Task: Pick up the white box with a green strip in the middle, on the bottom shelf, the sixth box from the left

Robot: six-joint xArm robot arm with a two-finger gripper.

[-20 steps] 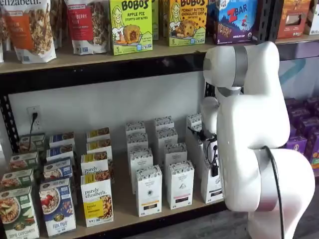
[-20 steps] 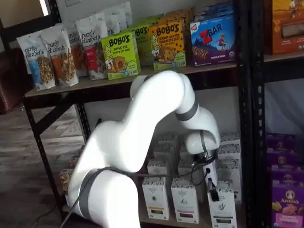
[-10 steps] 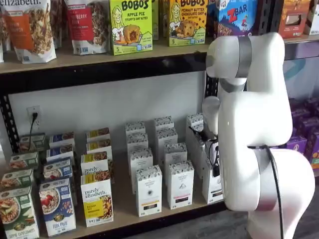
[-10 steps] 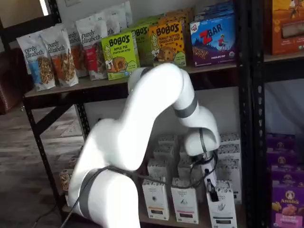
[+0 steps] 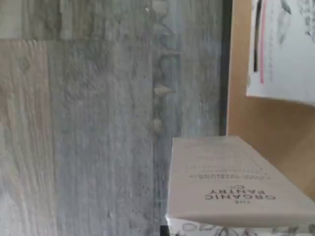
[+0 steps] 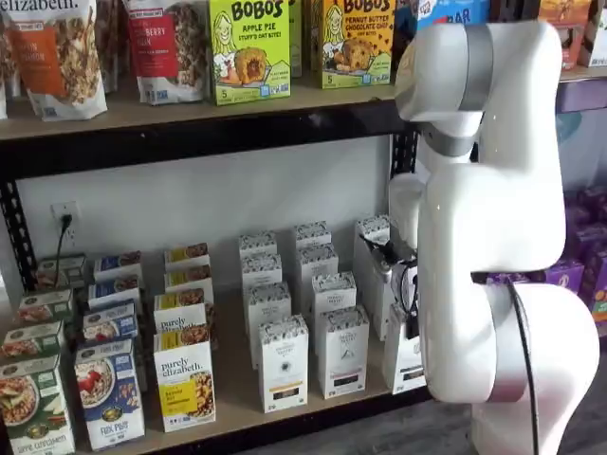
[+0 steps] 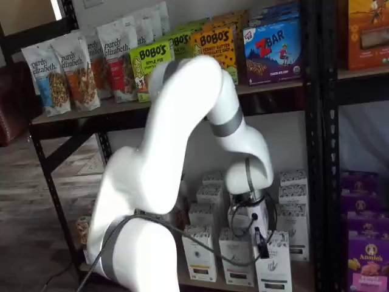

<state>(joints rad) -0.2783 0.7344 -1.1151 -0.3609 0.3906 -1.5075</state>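
Observation:
The white box stands at the front right of the bottom shelf, half hidden by my arm. In a shelf view it leans forward out of its row. My gripper sits on its top edge, one black finger showing against its side, shut on it. In a shelf view the gripper shows as black parts and a cable just above the box. The wrist view shows the box's side, printed "THE ORGANIC PANTRY", reaching past the shelf's black rail over the floor.
Several alike white boxes stand in rows to the left, then purely elizabeth boxes. The upper shelf holds Bobo's boxes. Purple boxes fill the rack to the right. Grey wood floor lies below.
The arm's upper joints have risen and swung. The gripper and the white box have shifted forward and higher, out of the row.

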